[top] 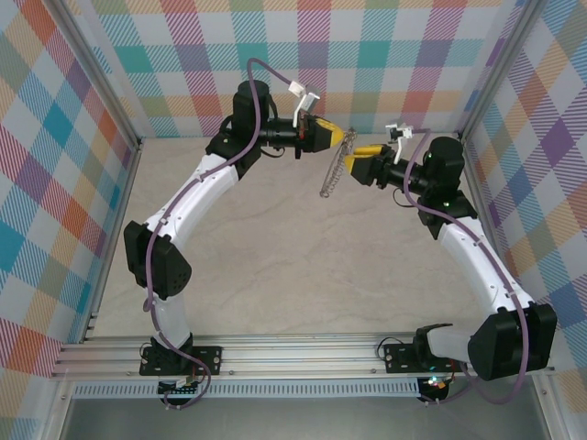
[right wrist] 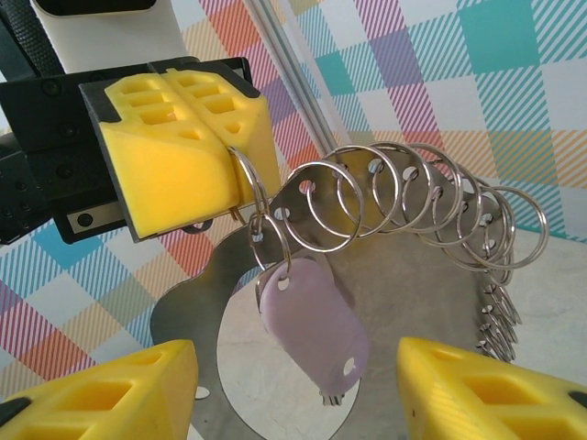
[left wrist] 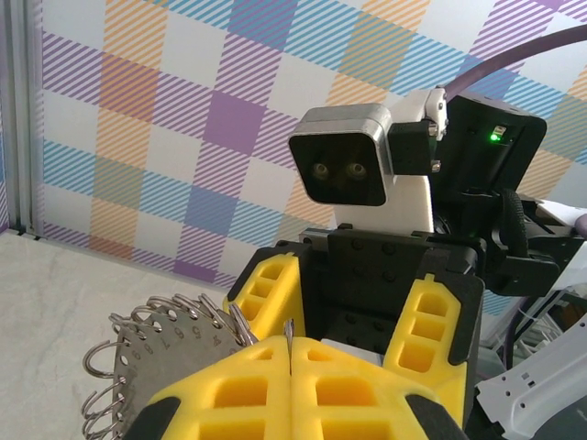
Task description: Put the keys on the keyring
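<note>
Well up in the centre of the top view, the left hand (left wrist: 290, 356) is clamped tight on the keyring (right wrist: 394, 284), its yellow fingers pressed together over the ring's upper edge. The ring is off the pale surface (top: 275, 275). From above it shows almost edge-on as a thin line, its long axis slanting from the hand at the upper right down to the lower left.

In the right wrist view the ring's flat grey band curves through the middle of the frame. Its wire loops (right wrist: 413, 206) fan along the top edge toward the right.

The key (right wrist: 312, 325) hangs from the loop nearest the left hand, which passes through the hole at the top of its lilac head. Its long axis runs from the upper left to the lower right of that frame, a little off vertical. The blade end points downward (only a sliver of silver shows below the head).

The right hand (left wrist: 348, 312) faces the left one just beside the ring. Its fingers are part open, gripping nothing, and the key hangs in the gap between them, clear of both.
</note>
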`<move>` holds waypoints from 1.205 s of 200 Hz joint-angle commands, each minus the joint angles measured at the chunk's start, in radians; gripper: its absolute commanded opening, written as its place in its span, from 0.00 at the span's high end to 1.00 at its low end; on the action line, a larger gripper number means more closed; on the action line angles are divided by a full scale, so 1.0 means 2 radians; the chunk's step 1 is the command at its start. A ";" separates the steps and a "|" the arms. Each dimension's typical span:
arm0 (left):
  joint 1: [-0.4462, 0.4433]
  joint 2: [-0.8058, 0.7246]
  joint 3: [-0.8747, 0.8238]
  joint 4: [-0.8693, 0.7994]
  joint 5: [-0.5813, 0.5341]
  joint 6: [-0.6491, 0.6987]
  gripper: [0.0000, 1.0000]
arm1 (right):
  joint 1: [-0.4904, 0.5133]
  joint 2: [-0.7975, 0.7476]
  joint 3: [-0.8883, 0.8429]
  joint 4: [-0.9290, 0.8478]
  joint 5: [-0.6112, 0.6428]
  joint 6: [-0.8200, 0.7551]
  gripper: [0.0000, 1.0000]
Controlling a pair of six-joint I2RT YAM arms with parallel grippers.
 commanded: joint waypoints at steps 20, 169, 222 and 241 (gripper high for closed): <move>-0.005 -0.027 -0.005 0.031 0.000 -0.008 1.00 | 0.011 0.026 0.029 0.015 -0.004 -0.008 0.41; -0.007 -0.043 -0.050 0.110 -0.041 -0.052 1.00 | 0.022 0.030 0.052 -0.036 -0.026 -0.039 1.00; -0.007 -0.050 -0.074 0.162 -0.054 -0.083 1.00 | 0.026 0.039 0.065 -0.044 -0.033 -0.042 1.00; -0.007 -0.050 -0.080 0.179 -0.056 -0.095 1.00 | 0.028 0.044 0.069 -0.044 -0.035 -0.042 1.00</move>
